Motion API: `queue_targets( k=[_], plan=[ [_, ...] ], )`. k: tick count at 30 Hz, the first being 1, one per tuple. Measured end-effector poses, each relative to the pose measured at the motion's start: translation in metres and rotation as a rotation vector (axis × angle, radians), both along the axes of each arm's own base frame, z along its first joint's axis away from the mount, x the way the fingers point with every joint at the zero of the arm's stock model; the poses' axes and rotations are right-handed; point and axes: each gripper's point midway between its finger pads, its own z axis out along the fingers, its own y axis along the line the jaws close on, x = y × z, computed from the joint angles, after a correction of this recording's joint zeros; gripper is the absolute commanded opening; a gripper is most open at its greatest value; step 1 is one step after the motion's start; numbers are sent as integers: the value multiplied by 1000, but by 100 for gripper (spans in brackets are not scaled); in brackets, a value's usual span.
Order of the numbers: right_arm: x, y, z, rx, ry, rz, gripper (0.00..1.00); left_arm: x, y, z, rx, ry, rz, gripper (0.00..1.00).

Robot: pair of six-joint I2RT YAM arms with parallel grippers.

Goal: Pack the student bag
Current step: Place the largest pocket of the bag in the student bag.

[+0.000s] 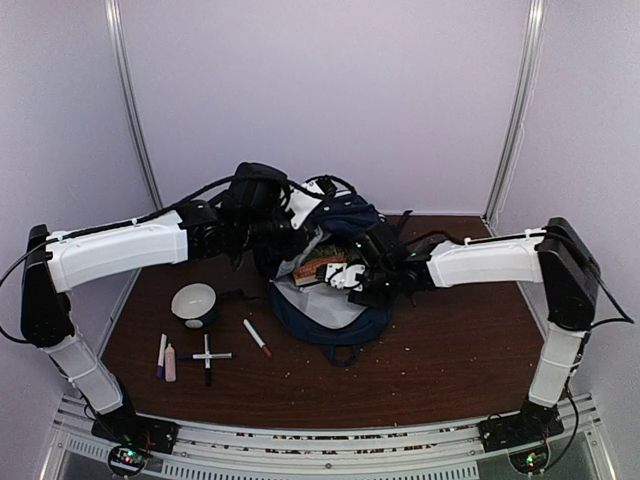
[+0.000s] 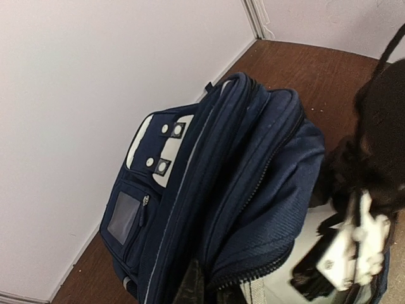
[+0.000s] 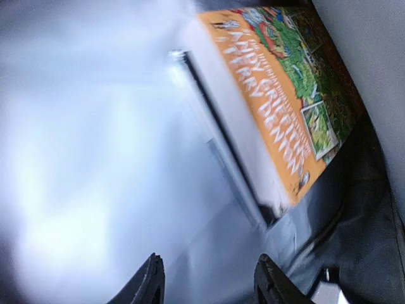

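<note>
The student bag [image 1: 338, 322] lay open mid-table [image 1: 450, 350] toward the back wall, with the left gripper [image 1: 288, 230] closed at its raised top edge. The right wrist view showed the right gripper [image 3: 207, 265] inside the grey lining [image 3: 95, 139], its jaws apart and empty, near an orange book [image 3: 278, 95].

ITEM: backpack [image 1: 335, 322] | LOOK: navy fabric, white patches [image 2: 142, 145] w/ snaps, front pocket [image 2: 125, 216] w/ clear window, lt grey lining | STATE: main zip open, mouth gaping | POSE: slumped, lying | LOC: table [image 1: 450, 350], ctr-rear.
</note>
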Motion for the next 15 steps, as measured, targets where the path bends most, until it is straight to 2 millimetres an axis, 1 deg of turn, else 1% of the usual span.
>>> queue_targets(
  k=[2, 5, 7, 8, 10, 11, 13, 15],
  plan=[
    [-28, -15, 10, 20, 47, 42, 49, -2, -2, -2, -6, 12, -11, 0],
    [-61, -35, 15, 37, 104, 92, 49, -6, -9, -13, -23, 56, -39, 0],
    [-83, -51, 6, 18, 157, 119, 48, -8, -16, -22, -38, 89, -60, 0],
    [-95, -60, -1, 5, 195, 130, 48, -9, -21, -28, -44, 109, -71, 2],
    [-113, -77, -16, -21, 276, 137, 47, -11, -29, -40, -52, 150, -93, 25],
    [-122, -85, -23, -32, 326, 135, 47, -13, -33, -49, -54, 178, -105, 32],
    [-130, -99, -27, -31, 400, 122, 47, -18, -40, -66, -50, 230, -131, 40],
    [-132, -110, -22, -8, 453, 102, 47, -26, -47, -83, -44, 290, -163, 47]
  ],
)
